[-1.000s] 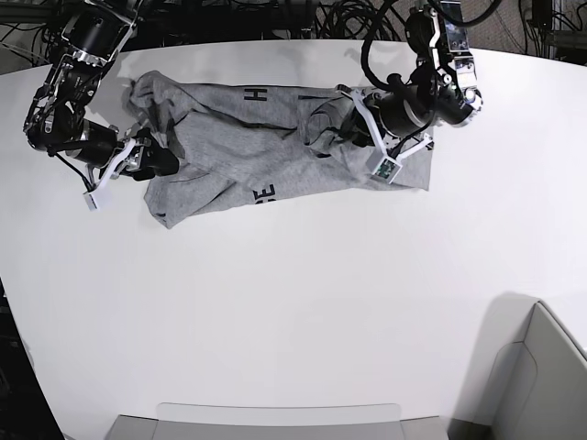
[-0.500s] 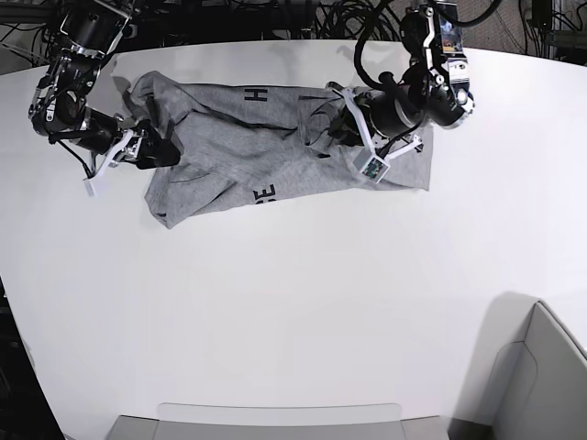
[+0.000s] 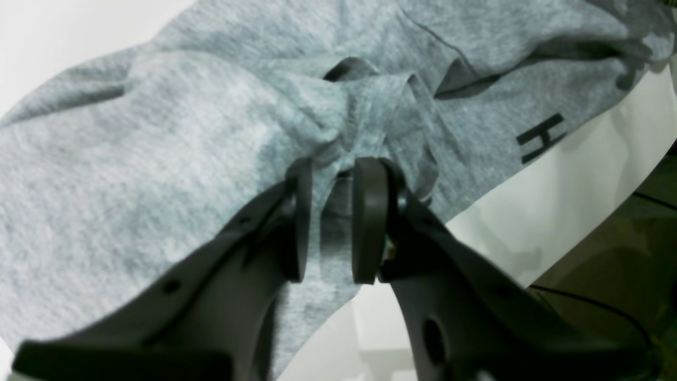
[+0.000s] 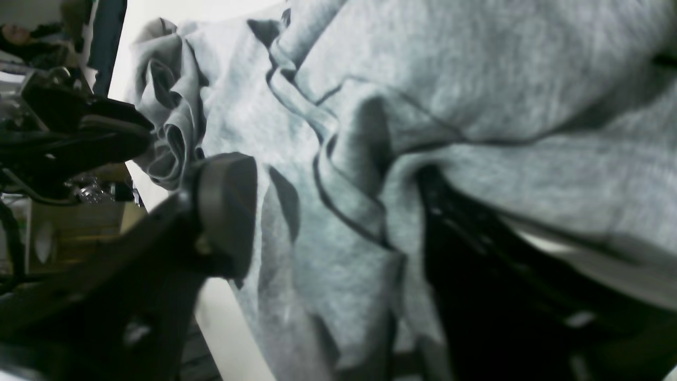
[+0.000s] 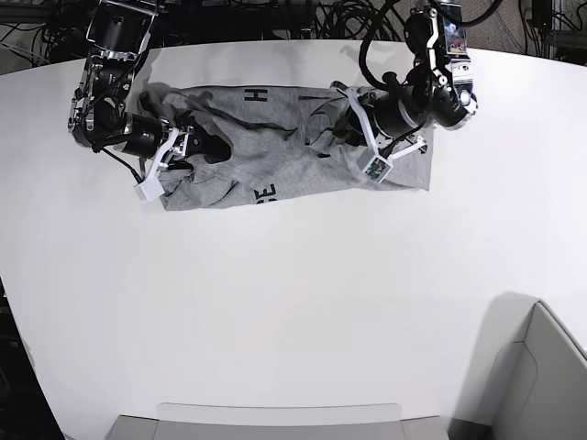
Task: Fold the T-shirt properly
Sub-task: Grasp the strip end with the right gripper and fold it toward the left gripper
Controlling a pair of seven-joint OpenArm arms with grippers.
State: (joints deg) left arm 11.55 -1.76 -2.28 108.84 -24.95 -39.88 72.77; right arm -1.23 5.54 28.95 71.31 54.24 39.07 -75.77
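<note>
Left tool point(image 3: 328, 217) part open above the cloth; right tool point(image 4: 328, 222) spread wide, both arms raised off the table.

Most of the lettering on the T-shirt point(image 5: 275, 147) is buried in folds, so only an H near the far hem and a couple of letters near the front hem show in the base view. The right pincer point(image 4: 338, 211) has one finger point(image 4: 476, 296) slipped under the cloth, its tip hidden. In the left wrist view, the T-shirt runs off the frame on three sides. The base view shows both pincers open.
</note>
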